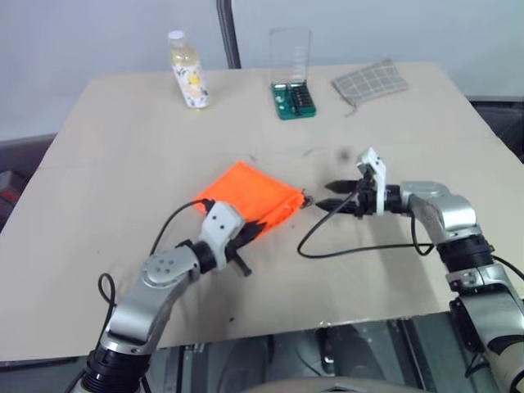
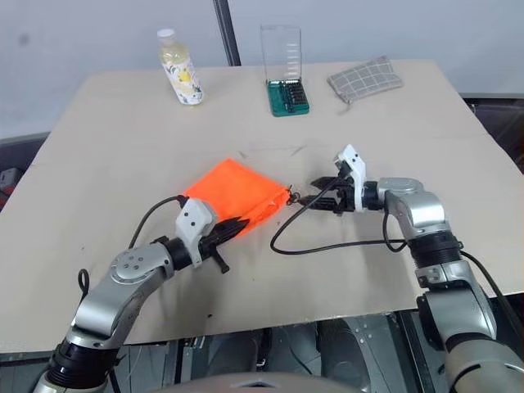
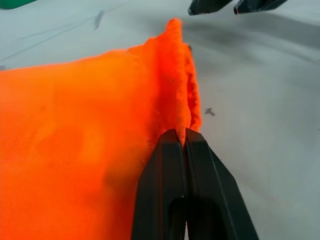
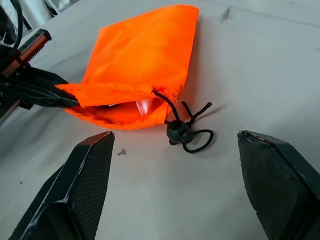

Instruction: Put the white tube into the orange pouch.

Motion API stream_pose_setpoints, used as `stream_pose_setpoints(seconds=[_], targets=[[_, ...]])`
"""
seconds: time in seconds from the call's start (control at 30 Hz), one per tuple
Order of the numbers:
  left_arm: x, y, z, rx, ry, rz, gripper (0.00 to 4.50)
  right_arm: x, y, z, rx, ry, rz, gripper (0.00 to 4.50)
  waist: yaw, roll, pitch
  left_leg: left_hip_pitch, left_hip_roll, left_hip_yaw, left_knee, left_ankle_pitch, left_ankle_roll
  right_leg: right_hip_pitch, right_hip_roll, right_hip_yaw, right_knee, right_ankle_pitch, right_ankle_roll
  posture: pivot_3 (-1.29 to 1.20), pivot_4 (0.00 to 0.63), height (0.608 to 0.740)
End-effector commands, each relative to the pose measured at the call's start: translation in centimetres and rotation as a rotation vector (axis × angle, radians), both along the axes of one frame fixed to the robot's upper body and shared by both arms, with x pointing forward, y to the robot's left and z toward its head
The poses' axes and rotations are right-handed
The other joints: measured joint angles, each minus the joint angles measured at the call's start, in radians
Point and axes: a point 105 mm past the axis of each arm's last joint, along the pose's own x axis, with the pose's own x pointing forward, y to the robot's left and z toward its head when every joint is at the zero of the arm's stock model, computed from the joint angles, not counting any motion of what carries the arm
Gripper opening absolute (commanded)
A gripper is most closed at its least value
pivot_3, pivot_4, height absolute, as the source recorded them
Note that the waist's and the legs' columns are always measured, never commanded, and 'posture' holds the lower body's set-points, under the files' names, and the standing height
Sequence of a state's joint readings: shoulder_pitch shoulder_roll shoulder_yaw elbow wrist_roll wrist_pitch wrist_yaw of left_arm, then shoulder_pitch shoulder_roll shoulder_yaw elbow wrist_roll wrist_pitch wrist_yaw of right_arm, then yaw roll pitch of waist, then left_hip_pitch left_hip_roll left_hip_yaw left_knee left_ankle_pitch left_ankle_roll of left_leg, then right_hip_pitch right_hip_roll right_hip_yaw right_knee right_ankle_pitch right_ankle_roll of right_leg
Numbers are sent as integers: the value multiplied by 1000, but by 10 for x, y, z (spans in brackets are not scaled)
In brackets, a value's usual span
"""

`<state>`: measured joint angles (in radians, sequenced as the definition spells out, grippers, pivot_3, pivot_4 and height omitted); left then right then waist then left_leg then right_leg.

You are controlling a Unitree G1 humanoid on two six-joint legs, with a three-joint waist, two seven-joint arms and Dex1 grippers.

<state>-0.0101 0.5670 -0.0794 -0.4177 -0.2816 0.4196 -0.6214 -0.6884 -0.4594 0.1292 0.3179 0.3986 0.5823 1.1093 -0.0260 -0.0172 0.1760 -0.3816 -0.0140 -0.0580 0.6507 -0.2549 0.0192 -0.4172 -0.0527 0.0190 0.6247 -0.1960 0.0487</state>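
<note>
The orange pouch (image 1: pixel 246 190) lies flat in the middle of the table. My left gripper (image 1: pixel 260 228) is shut on the fabric edge of its mouth (image 3: pixel 175 100) and holds that edge slightly lifted. My right gripper (image 1: pixel 325 196) hovers open and empty just beyond the mouth, pointing at it. In the right wrist view its fingers (image 4: pixel 85 175) stand wide on either side of the black drawstring toggle (image 4: pixel 177 131). A pale shape (image 4: pixel 145 106) shows inside the open mouth; I cannot tell for sure that it is the white tube.
A yellowish bottle (image 1: pixel 187 71), a green bit set with a clear lid (image 1: pixel 293 98) and a grey checked pouch (image 1: pixel 370 80) stand along the far edge. A black cable (image 1: pixel 360 248) loops on the table under my right arm.
</note>
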Motion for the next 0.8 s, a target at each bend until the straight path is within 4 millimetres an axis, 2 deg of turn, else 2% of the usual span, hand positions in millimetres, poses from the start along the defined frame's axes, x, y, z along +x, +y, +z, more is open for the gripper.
stream_pose_setpoints(seconds=[0.03,0.1,0.23,0.37,0.53,0.8], targets=[[-1,3,6,17,-41,-6,0,8,0,20,55,-149,-40,3960,0,0,0,0,0,0,0,0,0,0,0,0,0,0,0,0,150,740],[0,7,9,9,-49,12,0,15,-1,10,-27,-253,-79,3960,0,0,0,0,0,0,1,0,0,0,0,0,0,0,0,0,150,740],[5,15,19,-33,-63,57,0,17,-3,-18,-230,-427,-48,3960,7,0,0,0,0,0,1,0,0,0,-1,0,0,0,0,0,150,740],[8,24,22,-30,-66,79,0,17,3,-37,-290,-467,-21,3960,9,0,0,-1,-1,1,1,0,0,0,-1,0,-1,0,0,0,150,740],[10,28,23,-23,-67,90,0,11,23,-43,-232,-459,25,3960,4,0,0,2,0,0,0,0,0,1,0,1,0,0,0,0,150,740],[13,26,26,-21,-68,81,0,19,47,-50,-138,-364,-22,3960,-3,-1,0,2,0,-2,0,0,0,1,0,2,1,0,0,0,150,740]])
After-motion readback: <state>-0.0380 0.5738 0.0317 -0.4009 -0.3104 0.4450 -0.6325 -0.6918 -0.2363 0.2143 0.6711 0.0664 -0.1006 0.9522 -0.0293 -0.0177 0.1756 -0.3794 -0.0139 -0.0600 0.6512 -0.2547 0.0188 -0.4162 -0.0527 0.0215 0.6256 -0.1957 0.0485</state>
